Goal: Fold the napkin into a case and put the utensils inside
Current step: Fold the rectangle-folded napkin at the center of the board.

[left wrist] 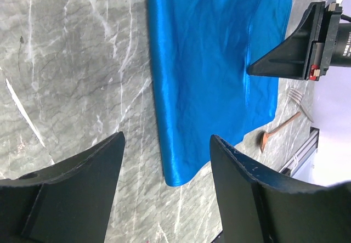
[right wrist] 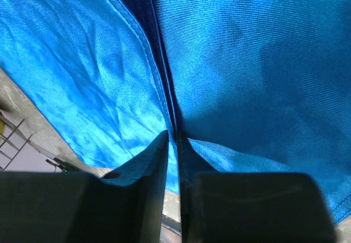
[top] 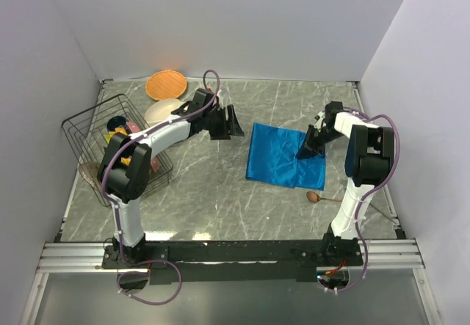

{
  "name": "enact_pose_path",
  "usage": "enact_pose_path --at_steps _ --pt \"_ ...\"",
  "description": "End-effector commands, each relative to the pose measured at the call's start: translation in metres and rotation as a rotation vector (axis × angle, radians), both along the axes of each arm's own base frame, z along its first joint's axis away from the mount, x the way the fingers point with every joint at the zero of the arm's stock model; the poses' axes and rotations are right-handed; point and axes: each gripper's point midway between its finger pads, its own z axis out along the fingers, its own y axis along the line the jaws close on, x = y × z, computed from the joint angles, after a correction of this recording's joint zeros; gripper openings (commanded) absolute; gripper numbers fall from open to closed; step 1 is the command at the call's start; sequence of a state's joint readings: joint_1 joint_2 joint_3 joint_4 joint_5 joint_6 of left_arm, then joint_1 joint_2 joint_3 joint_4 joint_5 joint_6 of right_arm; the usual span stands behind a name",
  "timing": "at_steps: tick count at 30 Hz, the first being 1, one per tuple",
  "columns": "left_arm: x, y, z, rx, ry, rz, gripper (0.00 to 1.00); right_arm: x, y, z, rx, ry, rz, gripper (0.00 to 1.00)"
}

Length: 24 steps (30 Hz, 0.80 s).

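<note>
The blue napkin [top: 273, 156] lies flat a bit right of the table's centre, with the right gripper [top: 307, 152] pinched tight on a fold right of its middle. The left gripper [top: 236, 127] hangs wide open just off its far-left corner. The wooden spoon [top: 314, 196] sits just near-right of it.

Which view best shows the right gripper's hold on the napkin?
Right wrist: the right gripper pinches a fold of the napkin close up. Top external shows it only right of the cloth's middle; left wrist shows it side-on.
</note>
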<state>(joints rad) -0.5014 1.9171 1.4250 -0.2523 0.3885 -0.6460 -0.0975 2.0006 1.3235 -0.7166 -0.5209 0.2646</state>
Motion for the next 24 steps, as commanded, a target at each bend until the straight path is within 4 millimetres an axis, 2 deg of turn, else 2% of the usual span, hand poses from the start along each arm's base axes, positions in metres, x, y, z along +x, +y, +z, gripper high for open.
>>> enact_pose_path --at_steps 1,5,15,24 --pt "0.0 0.003 0.027 -0.04 -0.057 -0.015 0.69 0.008 0.005 0.0 0.008 -0.014 0.004 0.13" --pt "0.001 0.006 0.026 -0.037 -0.056 -0.015 0.69 0.007 0.005 0.001 0.009 -0.011 0.004 0.0" --pt "0.003 0.011 0.024 -0.035 -0.052 -0.01 0.68 0.003 -0.005 0.014 -0.031 -0.038 0.006 0.0" --pt "0.002 0.013 0.02 -0.035 -0.044 -0.012 0.67 -0.004 -0.037 0.024 -0.084 -0.048 -0.026 0.0"
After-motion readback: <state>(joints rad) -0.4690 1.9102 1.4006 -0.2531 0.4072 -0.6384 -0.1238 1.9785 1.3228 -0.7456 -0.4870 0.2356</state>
